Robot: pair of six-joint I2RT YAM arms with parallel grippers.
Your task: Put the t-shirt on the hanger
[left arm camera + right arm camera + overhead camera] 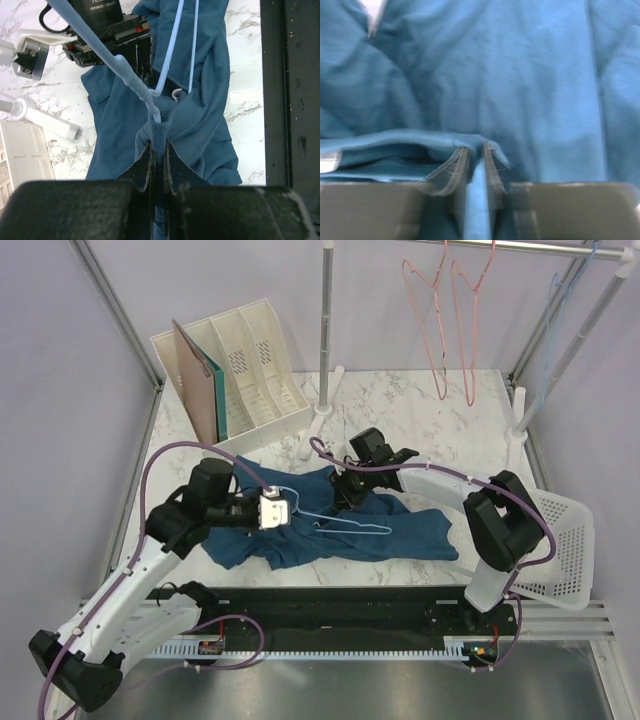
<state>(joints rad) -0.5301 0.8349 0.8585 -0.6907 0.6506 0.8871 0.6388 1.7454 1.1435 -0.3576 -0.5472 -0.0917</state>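
Left claw point(159, 146) pinches t-shirt point(200, 130) collar beside hanger point(140, 93); right claw point(476, 151) clamps a fold

Worktop point(440, 400): white marble pattern, grey veining. It is enclosed on three sides by pale lavender walls point(60, 380), with slanted metal posts point(120, 310) noted at the corners.

Back left: a white slotted file rack point(262, 360) is set, holding a beige-pink folder point(195, 380) and a teal folder point(217, 400).

Back right: a metal garment rail point(540, 248) is carried overhead. A grey upright point(326, 330) on a white foot is stood near centre. Two pink-red wire hangers point(470, 390) are hung from the rail.

Right edge: a white perforated basket point(565, 540) is seen.

Near edge: a black strip point(340, 625) is run along it.

Light is even, and shadows are soft.
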